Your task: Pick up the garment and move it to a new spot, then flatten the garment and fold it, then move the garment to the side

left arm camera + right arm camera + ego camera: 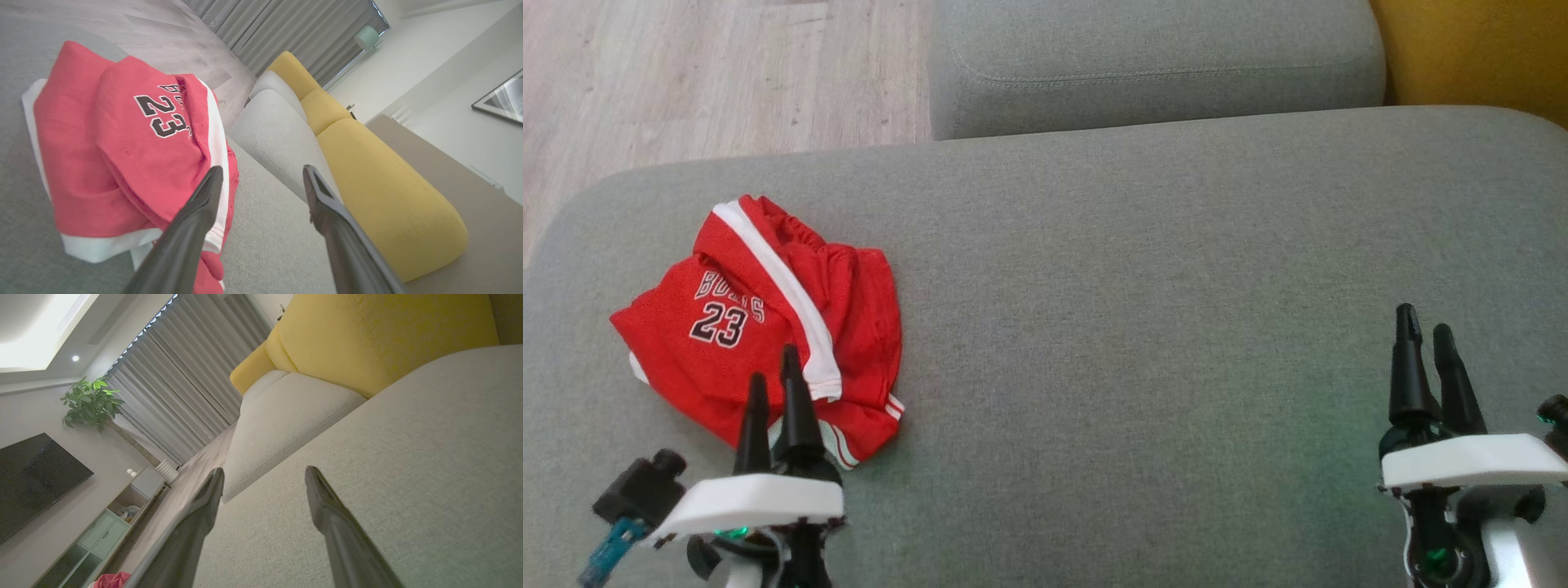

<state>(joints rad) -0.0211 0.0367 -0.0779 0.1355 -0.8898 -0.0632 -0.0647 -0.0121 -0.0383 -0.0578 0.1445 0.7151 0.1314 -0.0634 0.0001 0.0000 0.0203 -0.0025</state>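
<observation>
Garment [768, 318] lies crumpled on the left part of the grey cushion [1135, 286]. Left end effector [774, 366] hangs there, wide open, empty, likely poised for pickup; right end effector [1423, 320], likewise open and empty, over the cushion's right.

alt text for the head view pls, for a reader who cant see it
A crumpled red garment with white stripes and the number 23 lies on the left of a grey sofa cushion. The left tool, open and empty, points at the garment's near edge. The right tool is open over bare cushion at the lower right.
</observation>
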